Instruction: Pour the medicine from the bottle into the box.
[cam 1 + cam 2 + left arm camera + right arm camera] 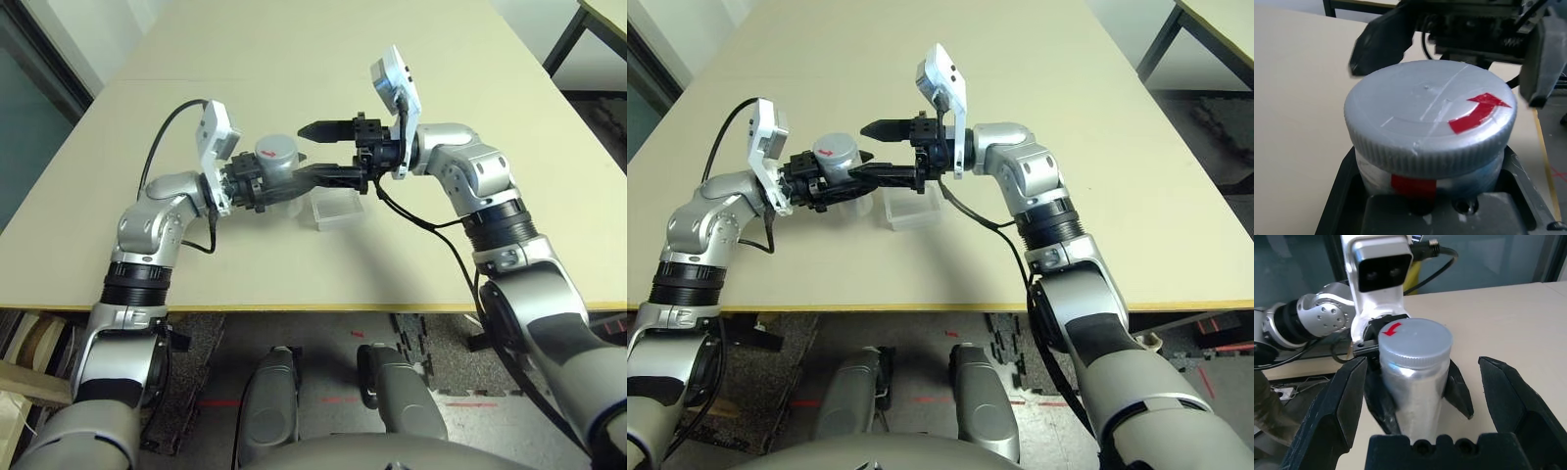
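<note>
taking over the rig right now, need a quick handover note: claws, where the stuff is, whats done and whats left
Left claw: shut on the bottle, holding it upright above the table, next to the box.
Right claw: open, level, fingertips just short of the bottle, not gripping it.
Cap: on the bottle, red arrow mark on top.
Box: on the table under the two claws; nothing can be made out in it.
Medicine: cannot be seen, presumably inside the capped bottle.
Done: bottle picked up, right claw brought to it.
Left: take the cap off, tip the bottle over the box.
</note>
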